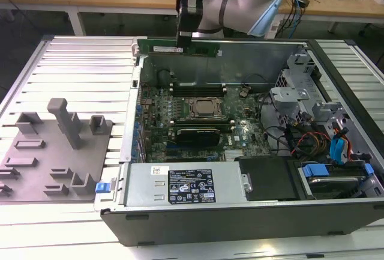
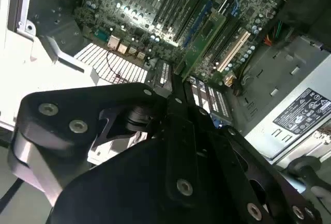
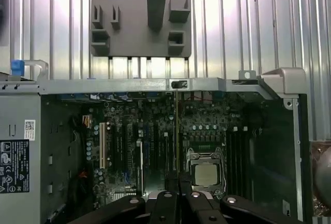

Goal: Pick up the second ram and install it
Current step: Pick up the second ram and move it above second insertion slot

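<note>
Black metal links of my pincer (image 2: 173,87) sit closest to the lens in the second wrist view, drawn together narrow. It is clamped on the second ram (image 1: 180,50), a thin, long green circuit-board stick with dark chips and a small pale label. In the exterior view I hold the stick level and lengthwise, gripped near its middle. It hangs up by the far wall of the open grey metal computer case (image 1: 264,53), apart from the green motherboard (image 1: 159,113) below and in no slot.

In the first wrist view the stick shows edge-on as a fine line running out from my fingertips (image 3: 166,197) over the board. The square silver processor in its silver frame (image 3: 206,174) lies just beside that line.

Near the case's front sits the silver power supply box with its dark label (image 1: 186,185). On the exterior view's left, a grey moulded holder with slots and posts (image 1: 54,152) rests on the ribbed pale table (image 1: 78,68), well apart from the stick.
</note>
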Controlling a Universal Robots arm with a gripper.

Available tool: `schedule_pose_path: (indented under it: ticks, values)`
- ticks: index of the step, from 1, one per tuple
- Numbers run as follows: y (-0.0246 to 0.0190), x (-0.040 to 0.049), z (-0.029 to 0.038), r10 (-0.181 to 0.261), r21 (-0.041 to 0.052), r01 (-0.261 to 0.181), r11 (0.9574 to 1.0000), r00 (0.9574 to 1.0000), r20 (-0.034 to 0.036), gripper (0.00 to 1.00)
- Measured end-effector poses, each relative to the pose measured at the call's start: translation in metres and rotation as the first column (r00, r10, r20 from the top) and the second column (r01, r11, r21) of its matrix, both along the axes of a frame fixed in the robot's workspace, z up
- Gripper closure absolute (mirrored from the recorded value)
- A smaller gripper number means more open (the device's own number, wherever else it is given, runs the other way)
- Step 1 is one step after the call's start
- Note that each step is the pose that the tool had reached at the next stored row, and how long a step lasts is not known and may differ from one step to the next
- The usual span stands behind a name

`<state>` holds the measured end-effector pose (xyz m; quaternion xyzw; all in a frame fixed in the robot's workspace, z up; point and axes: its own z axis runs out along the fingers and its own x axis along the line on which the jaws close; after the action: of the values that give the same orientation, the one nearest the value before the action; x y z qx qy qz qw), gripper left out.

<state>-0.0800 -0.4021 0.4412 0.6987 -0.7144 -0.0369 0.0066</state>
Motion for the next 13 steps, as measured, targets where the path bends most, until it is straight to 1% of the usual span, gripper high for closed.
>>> schedule_pose_path:
  ticks: [3,7,12,13]
  values:
    - [0.0,0.0057,-0.0042,0.0,0.0,0.0,1.0,1.0,-0.0001,0.88]
    - [0.0003,0.0179,-0.0119,0.0,0.0,0.0,1.0,1.0,-0.0007,0.88]
    - [0.0007,0.0269,-0.0154,0.0,0.0,0.0,1.0,1.0,-0.0009,0.88]
    - [0.0008,0.0304,-0.0168,0.0,0.0001,0.0,1.0,1.0,-0.001,0.88]
